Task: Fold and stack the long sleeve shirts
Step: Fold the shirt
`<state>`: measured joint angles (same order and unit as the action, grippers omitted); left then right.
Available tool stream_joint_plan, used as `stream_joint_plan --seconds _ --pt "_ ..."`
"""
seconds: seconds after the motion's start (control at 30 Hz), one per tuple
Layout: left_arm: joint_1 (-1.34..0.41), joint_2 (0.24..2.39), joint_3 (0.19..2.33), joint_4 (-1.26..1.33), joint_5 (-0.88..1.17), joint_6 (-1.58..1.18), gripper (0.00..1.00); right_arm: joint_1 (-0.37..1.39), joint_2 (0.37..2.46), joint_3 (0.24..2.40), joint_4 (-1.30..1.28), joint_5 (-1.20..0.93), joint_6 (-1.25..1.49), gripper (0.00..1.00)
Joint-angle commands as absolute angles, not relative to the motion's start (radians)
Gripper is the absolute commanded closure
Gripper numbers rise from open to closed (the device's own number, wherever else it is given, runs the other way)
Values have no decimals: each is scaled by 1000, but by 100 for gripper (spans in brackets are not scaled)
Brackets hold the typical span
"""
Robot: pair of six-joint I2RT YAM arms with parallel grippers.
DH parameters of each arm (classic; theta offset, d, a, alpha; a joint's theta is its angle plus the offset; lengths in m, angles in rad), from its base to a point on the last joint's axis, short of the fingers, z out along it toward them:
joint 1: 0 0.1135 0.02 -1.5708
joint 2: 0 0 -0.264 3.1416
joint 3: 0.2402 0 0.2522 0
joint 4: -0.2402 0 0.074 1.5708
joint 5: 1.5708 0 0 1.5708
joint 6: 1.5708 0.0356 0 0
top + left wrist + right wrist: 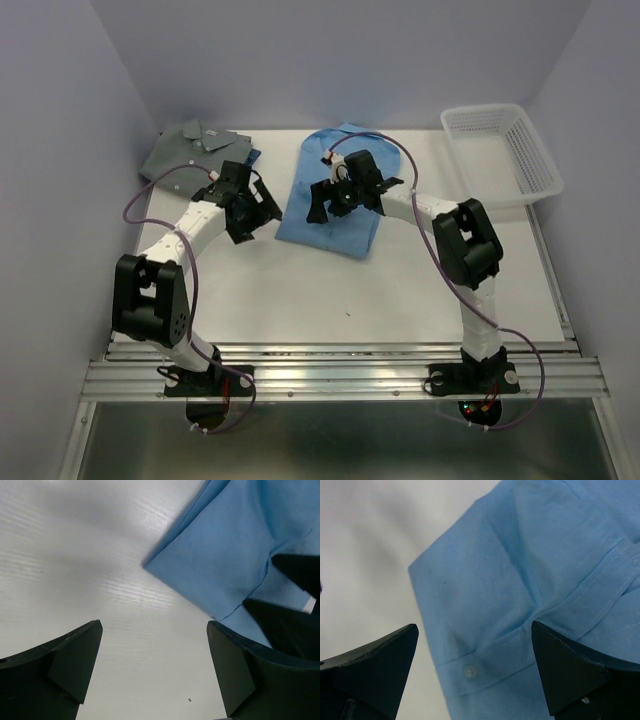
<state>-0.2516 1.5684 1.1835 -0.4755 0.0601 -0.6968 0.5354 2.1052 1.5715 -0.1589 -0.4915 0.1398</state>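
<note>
A folded light sky-blue shirt (pixel 340 222) lies in the middle of the table (pixel 300 290). My right gripper (pixel 330 207) hangs open just above it. In the right wrist view, the shirt (pixel 520 570) and its buttoned front (pixel 469 671) fill the space between the spread fingers (pixel 475 655). My left gripper (pixel 258 212) is open over bare table left of the shirt; the shirt's corner (pixel 230 555) shows beyond its fingers (pixel 155 650). A folded grey-green shirt (pixel 190 150) sits at the back left, with a darker blue shirt (pixel 256 157) peeking out under it.
A white mesh basket (pixel 530 150) stands at the back right corner. Grey walls close in the back and both sides. The right gripper's dark body (pixel 295 570) shows at the right edge of the left wrist view.
</note>
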Motion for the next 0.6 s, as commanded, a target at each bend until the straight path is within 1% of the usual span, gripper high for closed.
stream_joint_plan --seconds 0.0,0.03,0.07,0.2,0.23,0.3,0.33,0.43,0.5,0.57 --pt "-271 1482 1036 -321 176 -759 1 499 2179 1713 -129 -414 186 0" --pt "-281 1471 996 -295 187 -768 1 499 2196 1724 -130 -360 189 0" --pt "-294 1471 982 -270 198 -778 1 488 2210 1729 -133 -351 186 0" --pt "-391 1528 963 -154 250 -825 1 479 2230 1671 -127 -428 192 0" --pt "-403 1564 965 -137 259 -850 1 479 2224 1622 -98 -469 210 0" --pt "-423 1601 963 -83 287 -882 1 479 2212 1560 -66 -482 251 0" --pt "-440 1627 960 -40 293 -914 1 479 2191 1484 -16 -471 299 0" --pt "-477 1672 962 -8 290 -957 1 479 2151 1359 140 -462 418 0" --pt "-491 1695 969 35 273 -994 1 479 2117 1260 207 -475 530 0" --pt "-503 1733 973 54 278 -1018 1 479 2071 1166 329 -497 633 0"
